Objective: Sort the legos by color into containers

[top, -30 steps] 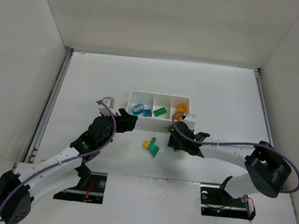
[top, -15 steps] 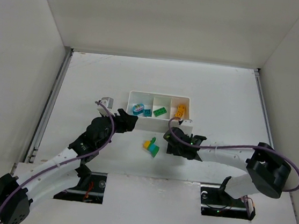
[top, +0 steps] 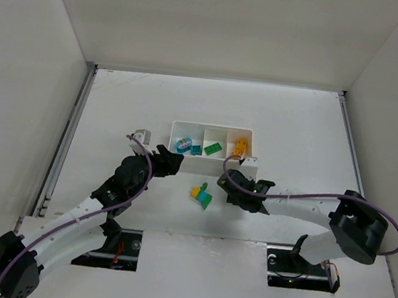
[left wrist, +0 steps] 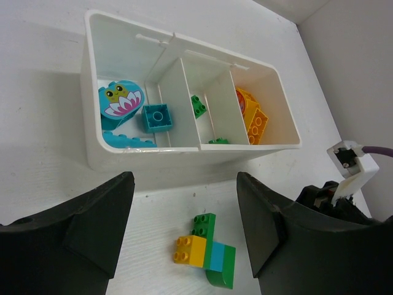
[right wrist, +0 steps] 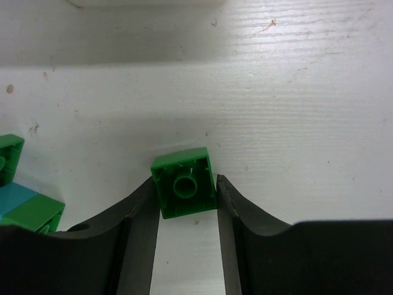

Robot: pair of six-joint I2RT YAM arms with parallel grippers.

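The right gripper (right wrist: 185,187) is low over the table (right wrist: 295,92), and there it is: a single green brick (right wrist: 184,182), hollow underside facing the wrist camera, sits right between the fingers (right wrist: 140,227). Both inner faces press against its sides, so it is clamped. Out beyond the finger on that view's left lies a clump of bricks (right wrist: 21,200), green and teal showing, apart from the gripped one.

Over to the left gripper (left wrist: 184,196): fingers (left wrist: 101,224) spread wide, nothing gripped. That same clump, yellow, teal and green, lies on the table in the gap between them, touching neither. Just beyond the fingertips stands the tray (left wrist: 184,161), with teal bricks (left wrist: 123,101) in the left compartment, green bricks (left wrist: 198,106) in the middle and orange bricks (left wrist: 253,117) on the right.
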